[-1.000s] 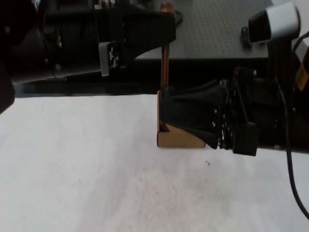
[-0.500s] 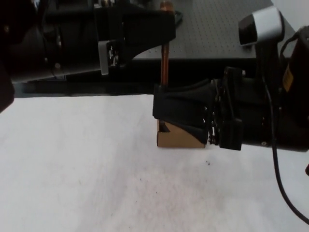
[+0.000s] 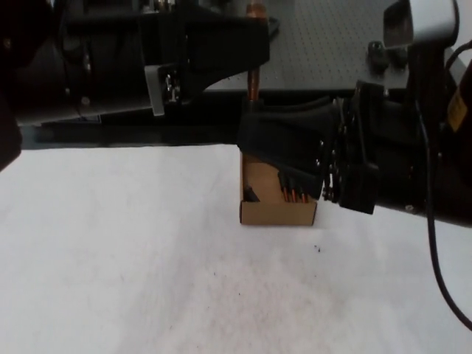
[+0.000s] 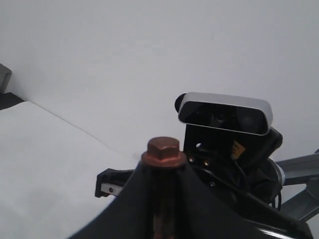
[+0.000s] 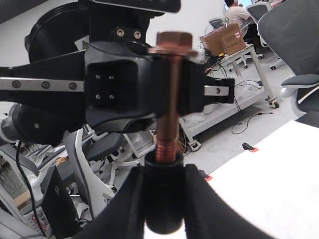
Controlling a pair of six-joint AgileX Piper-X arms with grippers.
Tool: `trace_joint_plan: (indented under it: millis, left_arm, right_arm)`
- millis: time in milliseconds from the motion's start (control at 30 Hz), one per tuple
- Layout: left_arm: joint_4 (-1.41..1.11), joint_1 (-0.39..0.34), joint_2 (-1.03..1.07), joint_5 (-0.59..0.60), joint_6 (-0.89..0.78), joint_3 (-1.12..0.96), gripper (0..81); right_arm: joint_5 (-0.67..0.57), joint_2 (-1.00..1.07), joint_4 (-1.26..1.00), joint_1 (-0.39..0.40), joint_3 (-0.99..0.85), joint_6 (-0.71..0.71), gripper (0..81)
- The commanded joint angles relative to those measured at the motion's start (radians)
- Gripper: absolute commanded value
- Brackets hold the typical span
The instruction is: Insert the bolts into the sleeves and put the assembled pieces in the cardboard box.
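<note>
A copper bolt point(image 3: 253, 77) hangs upright above the cardboard box point(image 3: 276, 212), its hex head point(image 4: 163, 149) uppermost. My left gripper point(image 3: 253, 46) is shut on its shank just below the head. From the right, my right gripper point(image 3: 251, 136) is shut on a black sleeve point(image 5: 163, 199) directly under the bolt. In the right wrist view the bolt's threaded end point(image 5: 167, 149) meets the sleeve's top opening. Several copper-tipped assembled pieces point(image 3: 293, 195) lie inside the box.
A white cloth point(image 3: 133, 258) covers the bench in front of and left of the box. Behind it runs a dark perforated plate point(image 3: 332, 44). The right arm's body and cable point(image 3: 435, 243) take up the right side.
My right gripper has risen with the sleeve, up towards the bolt's lower end, uncovering the box and the pieces inside. The left gripper and bolt stayed almost still.
</note>
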Motion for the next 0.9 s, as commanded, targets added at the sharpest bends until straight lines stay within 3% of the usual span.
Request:
trace_joint_plan:
  millis: [0,67,133,200,300,367,467,633,867]
  left_arm:
    - [0.007,0.000,-0.003,0.021,-0.011,-0.005,29.0]
    - [0.043,0.000,-0.003,-0.083,-0.018,-0.005,53.5]
    - [0.100,0.000,-0.003,-0.210,-0.016,-0.005,60.7]
    - [0.163,0.001,-0.003,-0.317,0.041,-0.005,56.9]
    - [0.278,0.004,-0.006,-0.439,0.149,-0.005,45.1]
    - [0.363,0.004,-0.014,-0.522,0.211,-0.005,30.7]
    - [0.468,0.004,-0.039,-0.609,0.286,-0.003,2.7]
    - [0.482,0.004,-0.155,-0.700,0.305,0.104,0.7]
    - [0.482,0.004,-0.441,-0.817,0.305,0.383,0.6]
  right_arm:
    - [0.017,0.007,-0.034,-0.018,-0.014,-0.021,0.6]
    - [0.041,0.020,-0.018,-0.047,-0.016,-0.021,0.6]
    - [0.065,0.041,0.002,-0.091,-0.025,-0.027,0.6]
    - [0.095,0.081,0.021,-0.136,-0.048,-0.031,0.6]
    - [0.146,0.179,0.103,-0.200,-0.119,-0.071,0.6]
    - [0.195,0.265,0.179,-0.220,-0.187,-0.107,0.6]
    - [0.303,0.423,0.297,-0.226,-0.322,-0.194,0.6]
    - [0.501,0.675,0.508,-0.226,-0.563,-0.252,0.6]
    - [0.622,0.922,0.683,-0.226,-0.788,-0.252,0.6]
